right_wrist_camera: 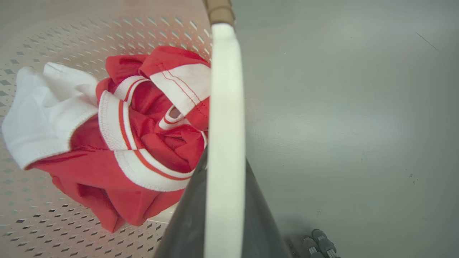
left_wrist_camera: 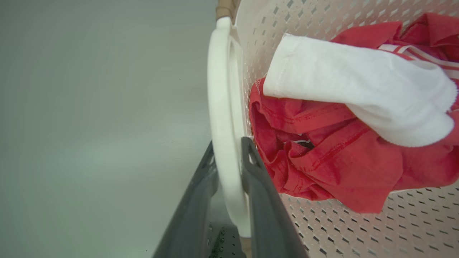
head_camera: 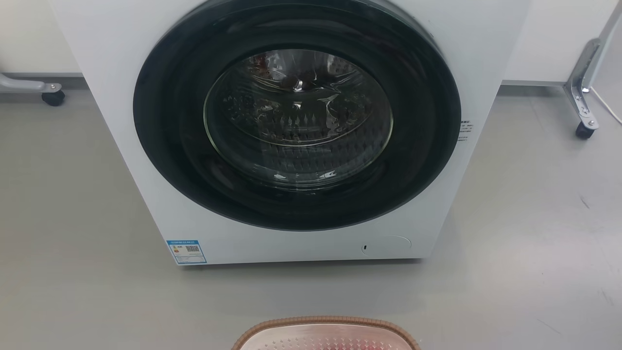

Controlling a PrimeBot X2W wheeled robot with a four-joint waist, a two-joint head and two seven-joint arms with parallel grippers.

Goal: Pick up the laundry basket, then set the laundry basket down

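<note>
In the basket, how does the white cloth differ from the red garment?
The plain white cloth is one colour; the crumpled red fabric garment carries white striped trim. The white cloth lies on top, the red garment beneath. Both sit inside the cream-white perforated plastic laundry basket.

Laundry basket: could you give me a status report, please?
Left gripper and right gripper: jaws shut on laundry basket loop handles. Clothes inside. Washing machine ahead, apart.

Our left gripper [left_wrist_camera: 229, 145] has both dark fingers [left_wrist_camera: 263, 204] pinched on a white loop handle [left_wrist_camera: 219, 89] of the laundry basket [left_wrist_camera: 358, 233]; our right gripper [right_wrist_camera: 226, 161] pinches the opposite handle [right_wrist_camera: 226, 89].
</note>
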